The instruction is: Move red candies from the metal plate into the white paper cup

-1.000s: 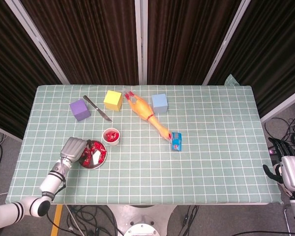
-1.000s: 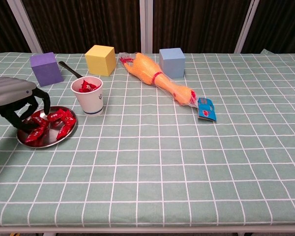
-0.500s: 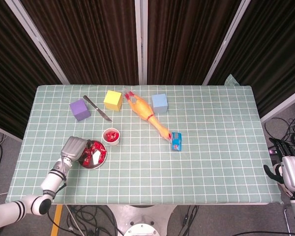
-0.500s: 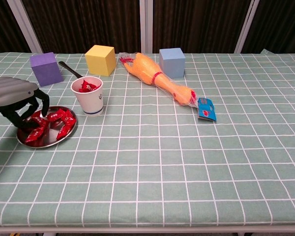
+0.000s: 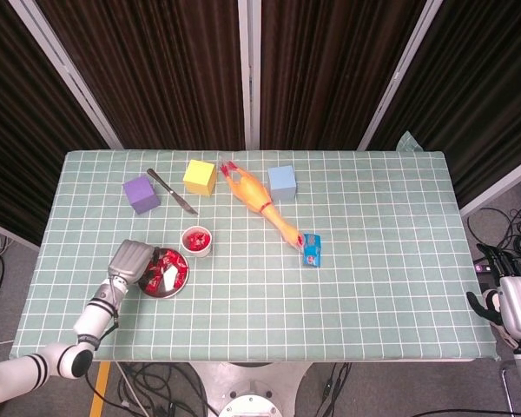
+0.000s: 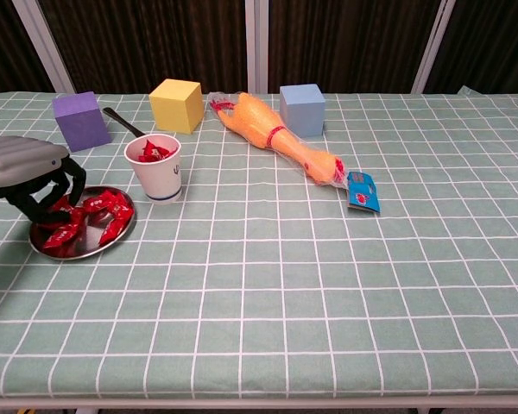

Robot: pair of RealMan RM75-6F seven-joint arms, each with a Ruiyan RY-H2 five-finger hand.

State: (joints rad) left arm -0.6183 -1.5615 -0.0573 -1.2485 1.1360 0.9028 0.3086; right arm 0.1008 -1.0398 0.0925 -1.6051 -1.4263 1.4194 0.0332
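Note:
The metal plate (image 6: pixel 114 239) lies at the table's front left with several red candies (image 6: pixel 104 207) in it. Just behind it the white paper cup (image 6: pixel 154 177) stands upright, holding a few red candies. My left hand (image 6: pixel 24 166) hangs over the plate's left side, fingers curled down and pinching a red candy (image 6: pixel 60 204). The head view shows the same hand (image 5: pixel 130 261) at the plate (image 5: pixel 161 294), with the cup (image 5: pixel 196 241) up and to the right. My right hand (image 5: pixel 504 304) hangs off the table's right edge, holding nothing.
Behind the cup lie a purple cube (image 6: pixel 80 120), a knife (image 6: pixel 123 122) and a yellow cube (image 6: pixel 175 105). A bagged rubber chicken (image 6: pixel 276 136) stretches diagonally past a blue cube (image 6: pixel 301 109) to a small blue packet (image 6: pixel 362 191).
My left hand has barely moved over the plate, its fingers closing in on a candy. The right hand has not moved.

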